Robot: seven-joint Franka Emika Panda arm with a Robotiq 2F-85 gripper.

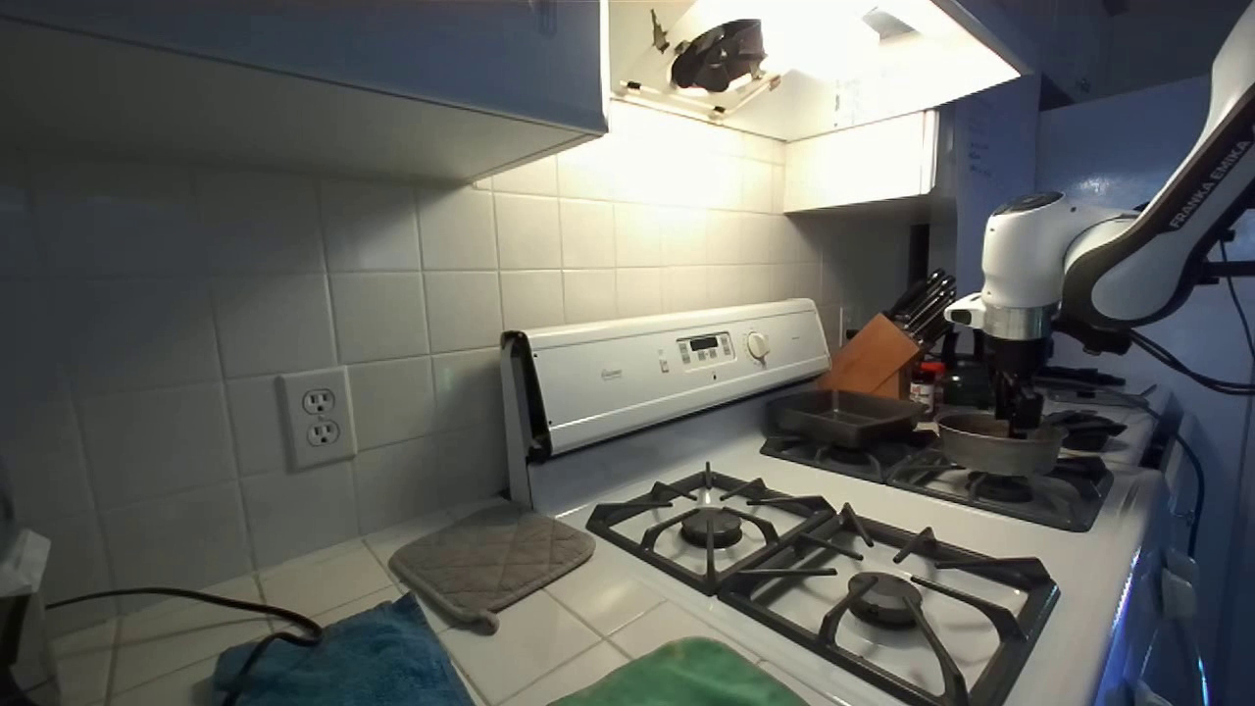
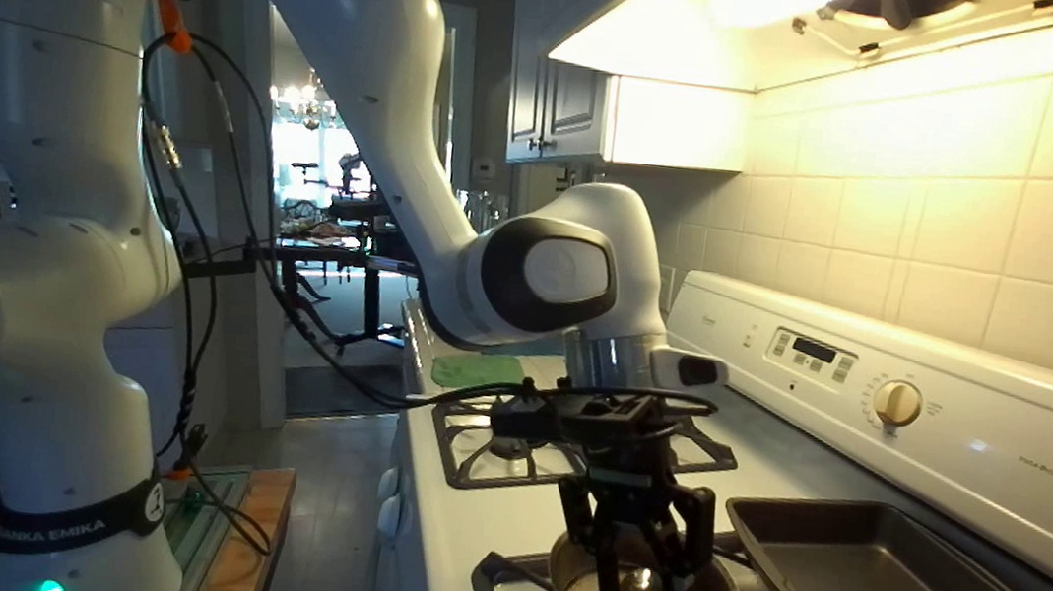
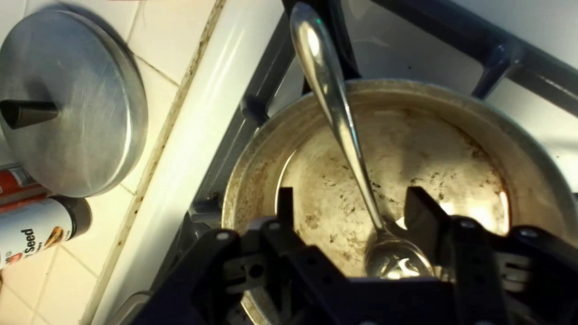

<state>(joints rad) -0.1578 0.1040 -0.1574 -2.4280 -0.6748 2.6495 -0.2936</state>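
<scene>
Wrist view | gripper [image 3: 351,204], lower centre: fingers well apart, gripping nothing | metal spoon [image 3: 350,137] between, leaning in pot [image 3: 424,101] | lid [image 3: 90,99], upper left

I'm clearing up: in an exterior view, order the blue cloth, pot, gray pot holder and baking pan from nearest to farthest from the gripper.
1. Pot: right below the gripper.
2. Baking pan: beside the pot, toward the back panel.
3. Gray pot holder: on the counter beside the stove.
4. Blue cloth: farther along that counter.
</scene>
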